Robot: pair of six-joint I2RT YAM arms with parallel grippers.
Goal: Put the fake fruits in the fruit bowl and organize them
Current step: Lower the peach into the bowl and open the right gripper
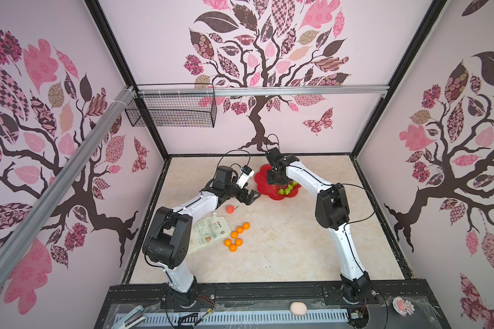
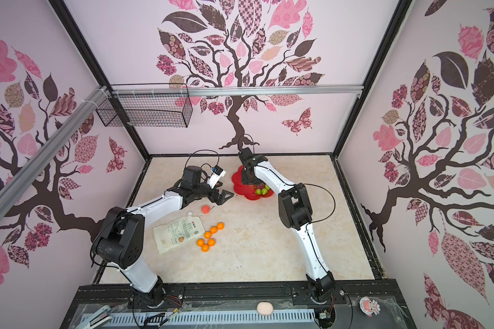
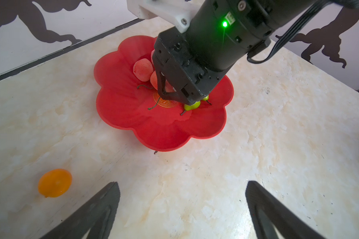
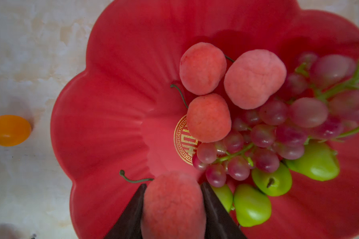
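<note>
Fake fruits (image 3: 143, 69): 3 fuzzy pink-red peaches (image 4: 208, 118), purple grape bunch (image 4: 290, 134), green pears (image 4: 251, 204) in glossy red flower-shaped plastic bowl (image 4: 112, 124). Right gripper (image 4: 173, 185) clamps 4th peach (image 4: 173, 209) above bowl. Left gripper (image 3: 182, 184) open, empty. 6 round oranges (image 1: 234, 234) on table (image 1: 283, 250).

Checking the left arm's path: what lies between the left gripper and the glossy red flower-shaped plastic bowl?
Only bare beige marble-look tabletop separates left gripper from red bowl, per the left wrist view.

The right gripper (image 3: 170, 93) hangs low in the red fruit bowl (image 3: 120, 107) among peaches (image 3: 143, 69) and pears (image 3: 192, 106). An orange (image 3: 54, 182) lies apart on the worktop (image 3: 278, 144). The left gripper (image 3: 182, 186) has its fingers (image 3: 104, 204) spread wide.
</note>
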